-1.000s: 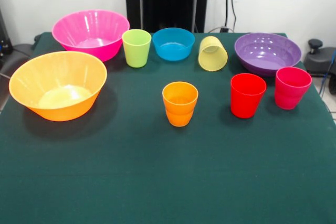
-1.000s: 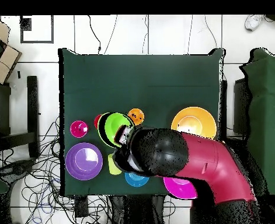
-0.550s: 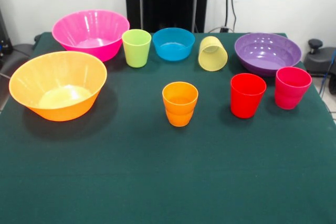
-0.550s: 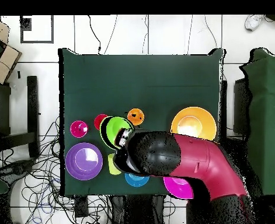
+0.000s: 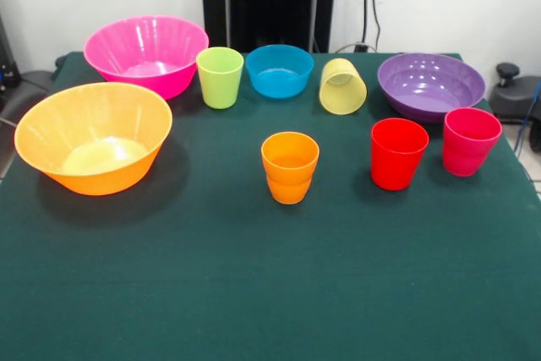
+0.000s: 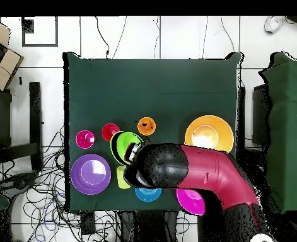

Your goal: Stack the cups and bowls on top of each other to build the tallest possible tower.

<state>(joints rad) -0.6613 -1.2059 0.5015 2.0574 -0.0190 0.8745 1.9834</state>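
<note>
Every cup and bowl you can see on the table is empty, and nothing is stacked.

Your orange ribbed cup point(image 5: 290, 166) stands upright mid-table, alone. The small light green bowl point(image 6: 125, 146) hangs aloft at the arm point(image 6: 195, 176); the front view catches only its underside at the top edge. The gripper is closed on the bowl. The pale yellow cup point(image 5: 343, 86) lies tipped beside the small blue bowl point(image 5: 280, 70).
</note>
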